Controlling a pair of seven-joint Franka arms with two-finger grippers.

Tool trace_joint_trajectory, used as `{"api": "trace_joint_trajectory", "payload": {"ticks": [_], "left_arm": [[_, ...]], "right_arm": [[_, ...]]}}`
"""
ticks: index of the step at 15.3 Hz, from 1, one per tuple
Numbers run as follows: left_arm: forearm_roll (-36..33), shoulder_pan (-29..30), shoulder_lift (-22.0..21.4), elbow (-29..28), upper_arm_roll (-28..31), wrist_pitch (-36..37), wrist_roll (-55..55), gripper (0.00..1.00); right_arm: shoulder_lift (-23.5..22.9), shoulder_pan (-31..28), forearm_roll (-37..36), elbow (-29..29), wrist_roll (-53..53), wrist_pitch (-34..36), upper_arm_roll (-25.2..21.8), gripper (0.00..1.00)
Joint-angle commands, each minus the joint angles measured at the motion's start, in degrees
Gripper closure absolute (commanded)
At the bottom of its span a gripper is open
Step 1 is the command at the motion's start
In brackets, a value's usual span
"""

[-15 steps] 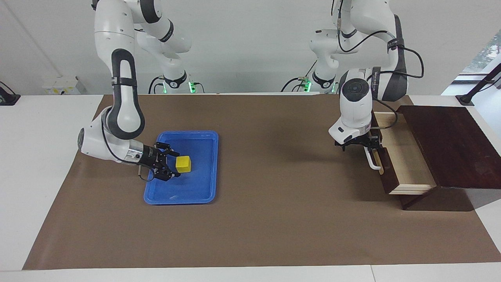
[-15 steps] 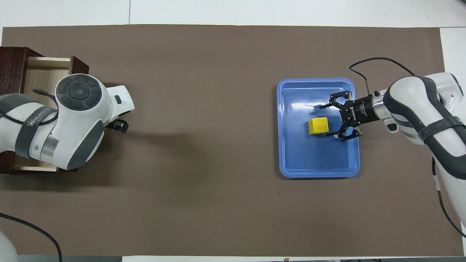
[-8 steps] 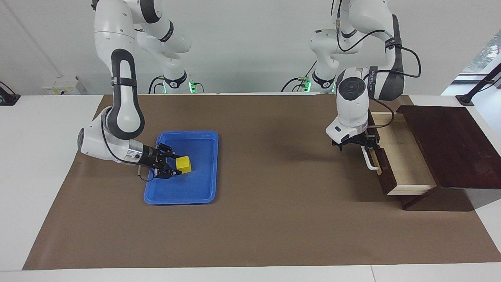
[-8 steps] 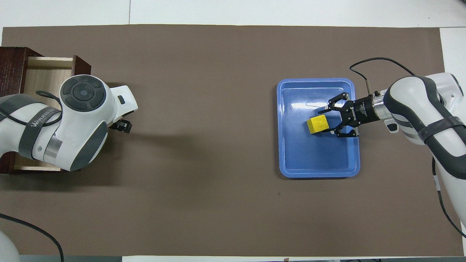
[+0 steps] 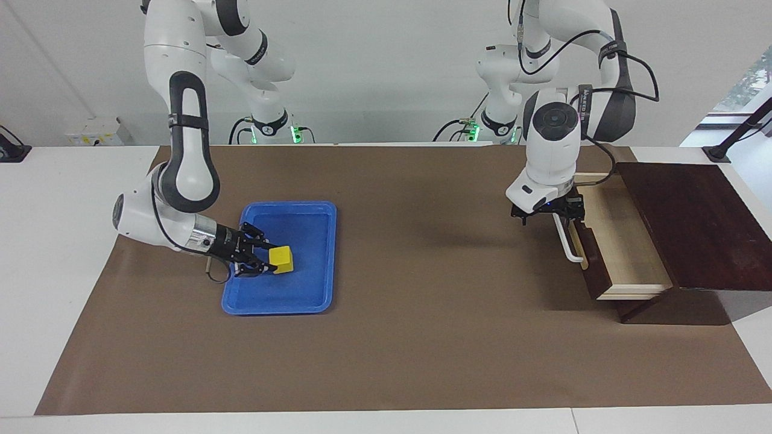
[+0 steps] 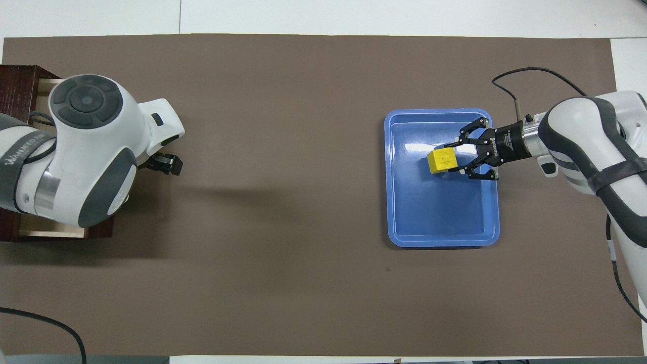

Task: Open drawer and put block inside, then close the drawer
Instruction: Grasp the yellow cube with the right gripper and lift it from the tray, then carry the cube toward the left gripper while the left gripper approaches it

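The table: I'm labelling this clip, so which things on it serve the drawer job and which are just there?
In the job:
- drawer, pulled open
- block, in the right gripper
- left gripper, over the drawer's handle end

Just there:
- blue tray, under the block
- brown mat

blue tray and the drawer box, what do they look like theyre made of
Blue tray: probably moulded plastic, glossy; rounded corners and a bright glare patch on its floor. Drawer: wood by the look, pale unfinished inside with visible grain, dark brown stained front. Its handle is a smooth white bar, material unclear.
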State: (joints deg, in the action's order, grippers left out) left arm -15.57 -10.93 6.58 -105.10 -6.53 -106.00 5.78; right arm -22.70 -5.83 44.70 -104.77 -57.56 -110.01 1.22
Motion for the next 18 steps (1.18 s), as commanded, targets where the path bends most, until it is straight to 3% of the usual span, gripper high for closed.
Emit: {"api": "trace_joint_trajectory", "payload": {"ticks": [1,4,9,13,18], "left_arm": [[5.18,-0.24,-0.34,6.02,0.73,5.79,1.59,0.0],[9.31,-0.58,-0.52,11.12,0.73,9.48,11.14,0.0],[13.63,-4.09,0.27,15.27,0.37,13.01,41.42,0.0],[13.9,-5.77,0.62,15.88,0.29,11.52,68.69,0.0],[13.55,-10.15,4.13,20.98,0.55,12.66,87.88,0.0]], "right_arm": [[1.51,1.69,-0.31,6.23,-5.97,4.87,0.09,1.0],[3.7,4.06,-0.58,10.98,-13.6,8.05,0.36,1.0],[4.77,13.72,0.48,18.27,-28.36,6.22,0.62,1.0],[4.24,22.24,1.8,19.08,-37.17,-3.26,0.71,1.0],[3.89,29.72,1.71,17.15,-41.75,-11.35,0.71,1.0]]}}
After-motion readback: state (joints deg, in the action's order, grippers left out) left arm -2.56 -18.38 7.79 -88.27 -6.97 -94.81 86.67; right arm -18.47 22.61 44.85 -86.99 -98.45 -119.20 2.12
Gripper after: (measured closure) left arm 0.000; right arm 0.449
